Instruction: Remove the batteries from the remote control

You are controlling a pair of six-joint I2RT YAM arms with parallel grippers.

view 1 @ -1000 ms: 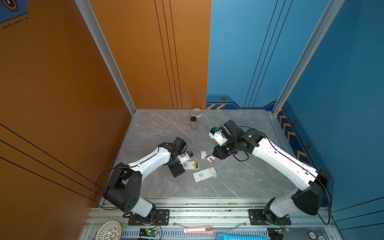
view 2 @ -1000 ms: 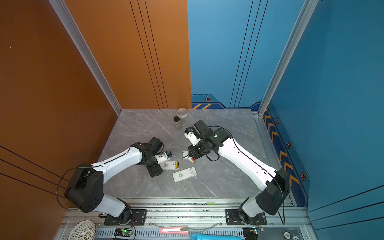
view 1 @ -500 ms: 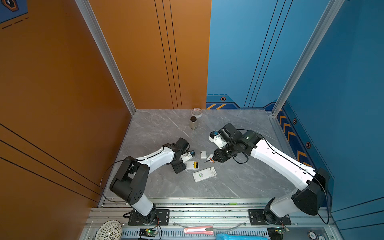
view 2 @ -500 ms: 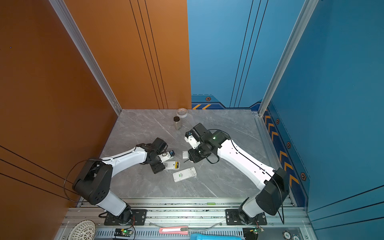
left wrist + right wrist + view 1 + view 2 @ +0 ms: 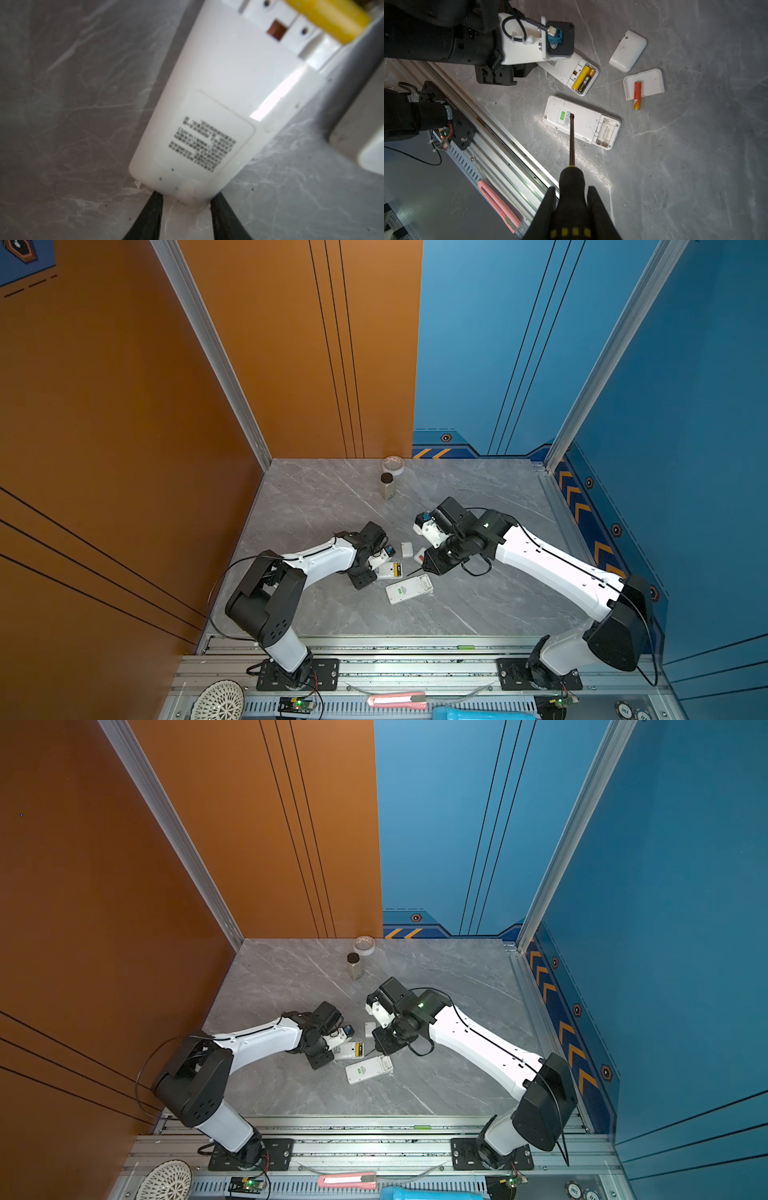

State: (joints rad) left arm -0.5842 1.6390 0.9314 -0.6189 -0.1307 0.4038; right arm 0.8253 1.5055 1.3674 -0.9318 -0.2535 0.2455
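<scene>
Grey marble table (image 5: pixel 332 506): my right gripper (image 5: pixel 572 189) clamps the screwdriver (image 5: pixel 572 141), my left gripper (image 5: pixel 187 199) straddles one end of the remote (image 5: pixel 207 104), pinching or not I cannot tell, yellow battery (image 5: pixel 328 16) seated inside.

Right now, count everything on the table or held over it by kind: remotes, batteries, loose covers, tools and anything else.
Remotes: 2
Batteries: 3, two in a remote, one loose
Loose covers: 2
Screwdriver: 1, in the right gripper
Bottle: 1
Tape roll: 1
Total: 10
</scene>
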